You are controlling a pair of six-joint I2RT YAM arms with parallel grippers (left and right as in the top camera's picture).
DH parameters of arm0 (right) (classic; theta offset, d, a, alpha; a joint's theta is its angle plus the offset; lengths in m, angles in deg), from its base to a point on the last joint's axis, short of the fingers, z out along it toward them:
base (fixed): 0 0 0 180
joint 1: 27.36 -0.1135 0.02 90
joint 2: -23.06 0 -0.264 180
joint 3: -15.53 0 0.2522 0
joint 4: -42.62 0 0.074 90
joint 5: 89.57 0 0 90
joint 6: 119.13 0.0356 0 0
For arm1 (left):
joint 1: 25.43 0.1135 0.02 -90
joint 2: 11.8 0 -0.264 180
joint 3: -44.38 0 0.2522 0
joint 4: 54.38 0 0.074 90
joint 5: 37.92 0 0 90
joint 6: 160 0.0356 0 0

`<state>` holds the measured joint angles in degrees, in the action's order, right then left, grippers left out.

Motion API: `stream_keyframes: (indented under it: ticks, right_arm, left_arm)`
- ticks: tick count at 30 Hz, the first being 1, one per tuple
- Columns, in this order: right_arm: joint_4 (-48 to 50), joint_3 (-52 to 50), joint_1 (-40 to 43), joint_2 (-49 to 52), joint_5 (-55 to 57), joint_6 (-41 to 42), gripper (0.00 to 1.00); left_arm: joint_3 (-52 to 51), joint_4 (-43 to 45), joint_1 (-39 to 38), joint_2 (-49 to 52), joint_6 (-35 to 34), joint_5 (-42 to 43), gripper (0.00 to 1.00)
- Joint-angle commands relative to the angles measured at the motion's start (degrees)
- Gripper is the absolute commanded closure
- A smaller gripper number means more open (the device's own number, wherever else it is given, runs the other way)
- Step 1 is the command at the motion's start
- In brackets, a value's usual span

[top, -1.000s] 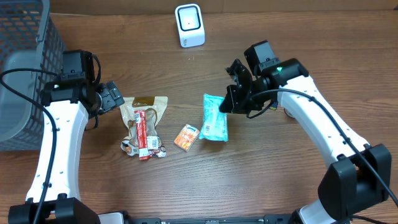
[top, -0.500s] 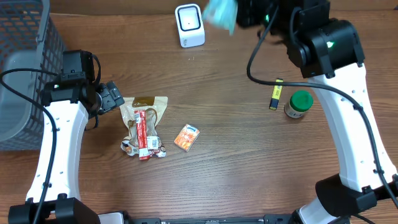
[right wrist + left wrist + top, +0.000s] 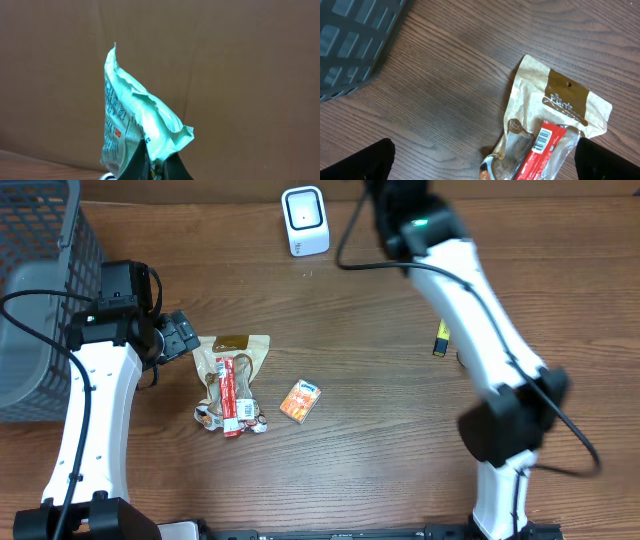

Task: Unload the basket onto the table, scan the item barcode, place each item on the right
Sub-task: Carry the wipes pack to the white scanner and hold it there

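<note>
Packet is pinched by its bottom edge in the right gripper, long axis sticking straight up out of the pinch, held at the table's far end with the scanner just off to its left, I reckon.

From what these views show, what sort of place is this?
Likely a mock shop checkout: a white barcode scanner, a grey basket, and packaged snacks, one teal packet in the right gripper.
</note>
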<state>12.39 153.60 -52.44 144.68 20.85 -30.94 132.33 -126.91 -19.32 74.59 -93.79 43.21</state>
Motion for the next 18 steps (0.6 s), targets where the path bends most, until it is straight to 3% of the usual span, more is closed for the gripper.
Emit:
stream_keyframes:
  ticks: [1, 13, 18]
  right_arm:
    - [5.44, -0.28, -3.08, 5.01, 11.23, -10.19, 0.96]
    - [27.58, -0.28, -8.70, 21.20, 26.16, -31.82, 0.96]
    - [31.58, -0.28, -8.98, 24.52, 26.71, -35.36, 0.96]
  left_arm:
    - [-0.13, -0.09, -0.24, 0.35, 0.24, -0.55, 0.00]
    - [-0.13, -0.09, -0.24, 0.35, 0.24, -0.57, 0.00]
    - [-0.13, -0.11, -0.24, 0.35, 0.24, -0.57, 0.00]
